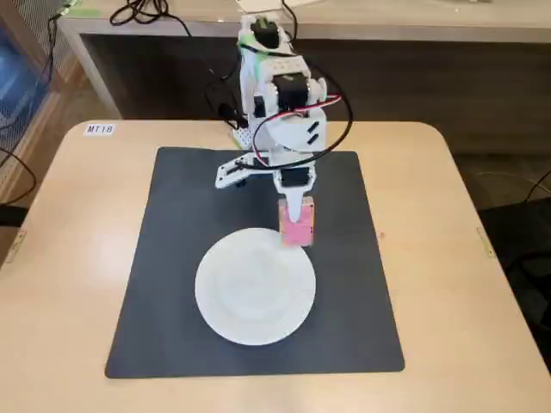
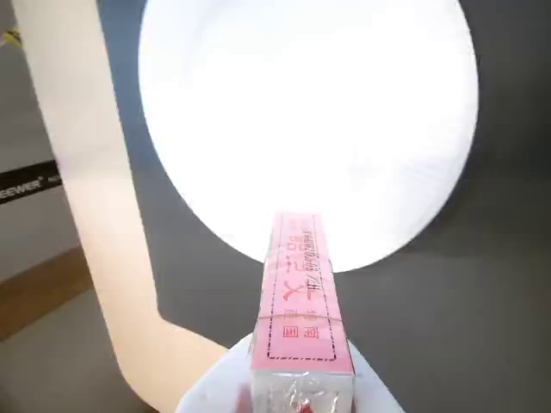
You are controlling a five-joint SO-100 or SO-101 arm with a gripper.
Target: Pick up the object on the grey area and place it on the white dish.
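The white arm [image 1: 280,103] is reaching forward from the far edge of the grey mat [image 1: 172,258], with its gripper [image 1: 297,225] pointing down and clenching the pink block [image 1: 298,231]. The block is standing on end between the fingers, a tan strip showing along its upper edge in the fixed view. It is hanging at the far right rim of the white plate [image 1: 254,288], overlapping that rim as this camera sees it; whether it is touching the plate or is held above it cannot be told from here.

In the wrist view the block [image 2: 301,301] is sticking out from the gripper [image 2: 297,383] at the bottom edge, its long pink face printed with red characters inside a dashed border. Its far end is reaching just over the near rim of the plate [image 2: 301,103], which is glaring bright white and filling the upper part of that view. Dark mat [image 2: 448,327] is lying to either side of the block below the plate.

The plate is sitting on the mat, toward the mat's near half and roughly centred from side to side. The mat is lying on a light wooden table [image 1: 465,284], and a small white label [image 1: 100,129] is stuck near the table's far left corner, well apart from the plate. Black cables [image 1: 331,129] are looping around the arm beyond the plate.
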